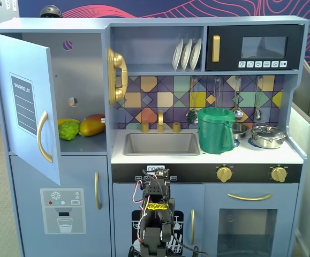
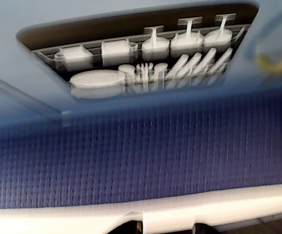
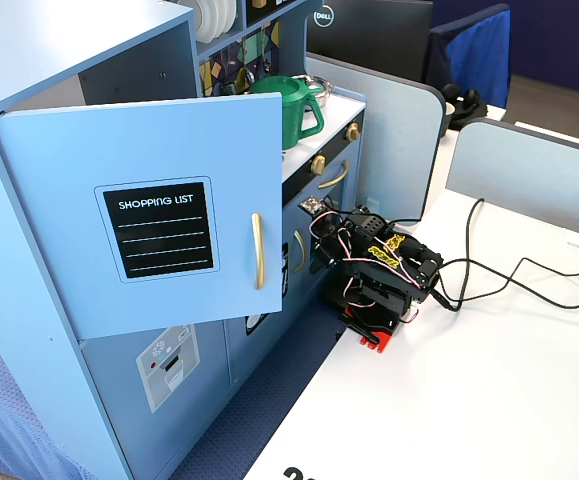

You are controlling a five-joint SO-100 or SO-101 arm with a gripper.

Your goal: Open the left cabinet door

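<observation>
Left cabinet door point(image 1: 29, 104) stands swung well out from the toy kitchen's upper-left compartment, hinged at the outer edge; the job looks essentially done, nothing obviously left but leaving the arm parked. Flat painted light-blue wood, matte, with a black "SHOPPING LIST" chalkboard panel point(image 3: 159, 228) and a curved gold handle point(image 3: 257, 250) near its free edge. Inside that compartment, behind the door: a green fruit point(image 1: 69, 129) and a red-yellow mango point(image 1: 92, 124), both glossy plastic-looking. Below and right of the door, the arm point(image 3: 374, 270) sits folded low against the lower cabinets, black with loose coloured wiring. Gripper: jaws not readable in any view; wrist view shows only a blurred dish-rack print point(image 2: 145, 58) and blue woven mat point(image 2: 141, 161).
</observation>
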